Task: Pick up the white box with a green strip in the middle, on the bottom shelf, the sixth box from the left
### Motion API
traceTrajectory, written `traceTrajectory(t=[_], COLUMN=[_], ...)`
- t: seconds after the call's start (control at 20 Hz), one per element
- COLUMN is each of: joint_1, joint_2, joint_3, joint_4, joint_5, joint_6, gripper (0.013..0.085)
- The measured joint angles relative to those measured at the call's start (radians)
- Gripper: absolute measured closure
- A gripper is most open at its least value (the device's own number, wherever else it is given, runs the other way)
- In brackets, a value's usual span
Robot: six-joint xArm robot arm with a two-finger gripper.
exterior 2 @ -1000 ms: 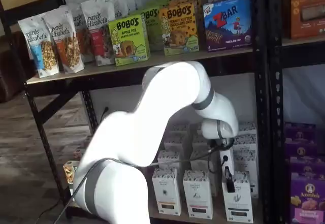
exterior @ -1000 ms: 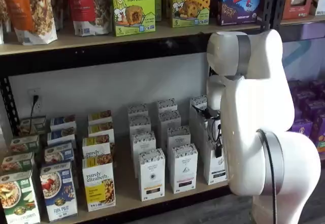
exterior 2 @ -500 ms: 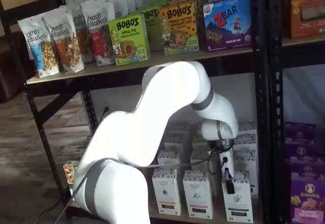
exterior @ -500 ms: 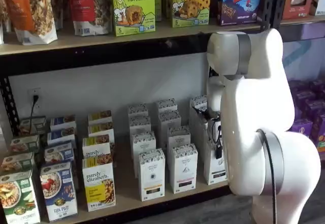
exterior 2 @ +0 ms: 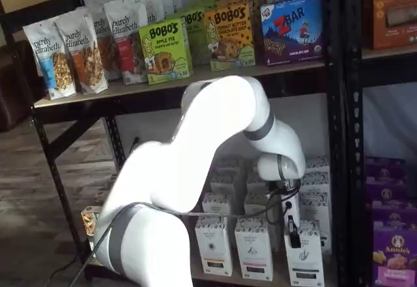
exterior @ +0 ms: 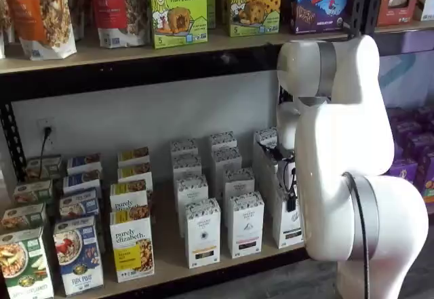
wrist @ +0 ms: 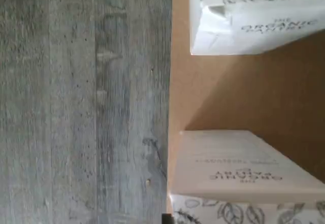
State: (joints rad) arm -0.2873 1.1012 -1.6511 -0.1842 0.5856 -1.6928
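Shelf views both show the white box [exterior 2: 304, 256] standing upright at the front edge of the bottom shelf [exterior: 169, 255], at the right end of the front row of white cartons. In a shelf view its lower front carries a dark band [exterior: 290, 232]; the arm covers its right side. The end effector [exterior 2: 293, 232] is down close to this box. 1 black finger [exterior 2: 292, 230] is visible against the white body, and a cable [exterior 2: 277, 199] loops beside it. No gap between fingers is visible, so I cannot tell how far the end effector is open or whether it has hold of the box.

To the left of the white box stand 2 similar white cartons [exterior: 245, 224] [exterior: 203, 232], the latter with an orange-yellow band. Further left are Purely Elizabeth cereal boxes [exterior: 131, 245].

The wrist view shows the tan shelf board [wrist: 238, 92], 2 white cartons with leaf-pattern tops [wrist: 256, 13] [wrist: 238, 168], and grey wood-grain flooring [wrist: 81, 102] beyond the shelf edge.

The upper shelf [exterior 2: 163, 82] holds Bobo's boxes [exterior 2: 165, 51] and a Zbar box [exterior 2: 292, 30].
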Motion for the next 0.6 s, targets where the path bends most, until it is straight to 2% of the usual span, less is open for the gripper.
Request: traceTrajectory(t=[0.2, 0.45, 0.5, 0.6], joint_1=[0.000, 0.008, 0.011, 0.020], joint_2=[-0.041, -0.135, -0.165, -0.221], joint_3=[0.072, 0.227, 0.273, 0.355], joint_4=[0.012, 0.007, 0.012, 0.064], joint_5=[-0.050, -0.135, -0.155, -0.181], joint_6=[-0.008, 0.009, 0.007, -0.030], gripper=[0.0450, 0.0450, 0.0450, 0.0450])
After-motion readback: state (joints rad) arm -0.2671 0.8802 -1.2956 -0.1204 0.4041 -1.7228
